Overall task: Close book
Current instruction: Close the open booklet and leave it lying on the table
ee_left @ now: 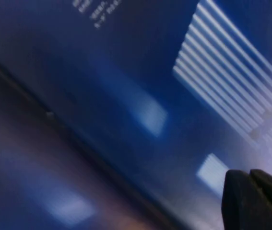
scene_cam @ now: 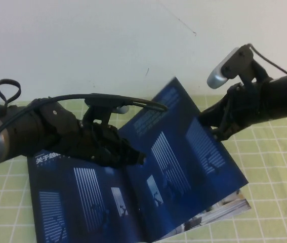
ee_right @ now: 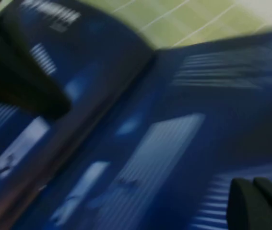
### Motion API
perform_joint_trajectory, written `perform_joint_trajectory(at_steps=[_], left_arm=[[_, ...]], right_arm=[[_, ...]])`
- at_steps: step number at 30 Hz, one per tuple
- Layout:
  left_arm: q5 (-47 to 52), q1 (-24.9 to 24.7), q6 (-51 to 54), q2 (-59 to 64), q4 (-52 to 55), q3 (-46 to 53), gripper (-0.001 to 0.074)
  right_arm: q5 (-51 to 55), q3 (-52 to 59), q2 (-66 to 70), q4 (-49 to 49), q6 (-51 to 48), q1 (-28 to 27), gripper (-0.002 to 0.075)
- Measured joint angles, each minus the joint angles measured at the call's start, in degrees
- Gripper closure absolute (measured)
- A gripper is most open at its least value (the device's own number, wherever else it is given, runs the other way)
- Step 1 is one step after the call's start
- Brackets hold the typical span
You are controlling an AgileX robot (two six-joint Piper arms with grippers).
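Observation:
An open book with dark blue pages [scene_cam: 181,157] lies on the green mat. Its left page [scene_cam: 82,195] is flat, while the right page [scene_cam: 183,126] stands tilted up off the paler pages beneath [scene_cam: 224,208]. My left gripper [scene_cam: 141,158] hovers low over the spine, fingers pressed together; in its wrist view the left gripper [ee_left: 253,189] shows shut against the blue page [ee_left: 140,96]. At the raised page's right edge sits my right gripper [scene_cam: 215,131], and the right gripper [ee_right: 254,196] also shows shut, with nothing visible between its fingers.
A green cutting mat with a white grid [scene_cam: 277,167] covers the table. Behind it is a white surface [scene_cam: 92,45]. The left arm [ee_right: 23,84] shows as a dark shape over the far page in the right wrist view.

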Motion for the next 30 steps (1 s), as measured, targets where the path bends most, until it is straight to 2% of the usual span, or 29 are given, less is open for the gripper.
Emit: perform_joint_trajectory(at_steps=[3, 10, 13, 23, 30], left_arm=[[0.2, 0.0, -8.2, -1.8, 11.3, 0.0, 0.0738], [15.3, 0.0, -48.9, -3.4, 57.7, 1.2, 0.0738], [18.7, 0.1, -59.4, -3.4, 69.4, 3.7, 0.0738], [19.8, 0.3, -74.5, -3.6, 78.8, 10.0, 0.0738], [13.6, 5.2, -76.8, -3.7, 75.8, 14.7, 0.0738]], right_arm=[[4.2, 0.7, 2.0, 0.0, 0.1, 0.0, 0.0729], [5.2, 4.2, 14.4, -1.3, 1.2, 0.0, 0.0729], [4.4, 4.4, 16.7, -1.2, 1.4, 0.0, 0.0729], [5.6, 3.4, 18.7, -2.6, 5.4, -0.1, 0.0728], [6.0, 2.9, 19.1, -3.4, 7.1, -0.1, 0.0728]])
